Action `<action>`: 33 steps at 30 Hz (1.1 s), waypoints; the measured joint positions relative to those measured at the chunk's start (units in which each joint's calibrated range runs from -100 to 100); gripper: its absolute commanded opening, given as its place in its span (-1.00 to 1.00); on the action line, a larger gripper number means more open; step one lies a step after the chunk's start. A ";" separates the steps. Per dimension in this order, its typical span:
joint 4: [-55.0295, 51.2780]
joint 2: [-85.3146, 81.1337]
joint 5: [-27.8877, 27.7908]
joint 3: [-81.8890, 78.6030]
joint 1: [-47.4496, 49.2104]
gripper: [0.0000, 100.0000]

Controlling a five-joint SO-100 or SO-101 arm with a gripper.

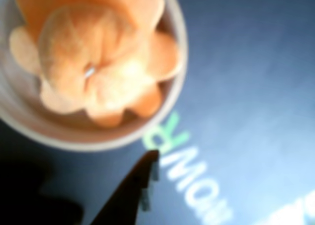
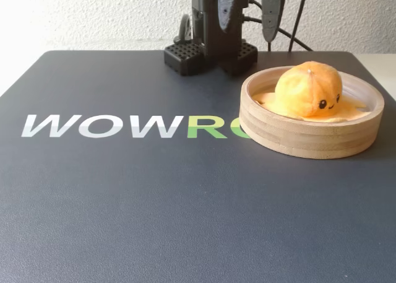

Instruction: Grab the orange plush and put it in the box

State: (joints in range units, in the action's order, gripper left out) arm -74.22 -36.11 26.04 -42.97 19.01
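Note:
The orange plush (image 2: 307,88) sits upright inside the box (image 2: 309,140), a round pale wooden tray at the right of the mat, with its face toward the fixed camera. My gripper (image 2: 249,17) hangs open and empty above and behind the tray, clear of the plush. In the blurred wrist view the plush (image 1: 98,62) fills the tray (image 1: 74,139) at the upper left. One dark fingertip (image 1: 145,173) shows below the tray, over the mat; the other finger is out of view.
A dark blue-grey mat (image 2: 154,202) with WOWRO lettering (image 2: 124,126) covers the table. The arm's black base (image 2: 210,54) stands at the mat's far edge, with cables (image 2: 297,23) behind it against a white wall.

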 measured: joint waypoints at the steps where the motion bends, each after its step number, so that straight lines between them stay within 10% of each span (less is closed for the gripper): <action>1: 1.55 0.00 -2.01 0.00 -2.28 -0.25; 10: 12.63 0.00 -16.62 -0.81 -17.76 -0.98; 33: 19.25 0.00 -22.03 -2.51 -15.25 -0.94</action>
State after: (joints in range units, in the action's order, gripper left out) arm -54.96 -36.11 4.01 -45.49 3.76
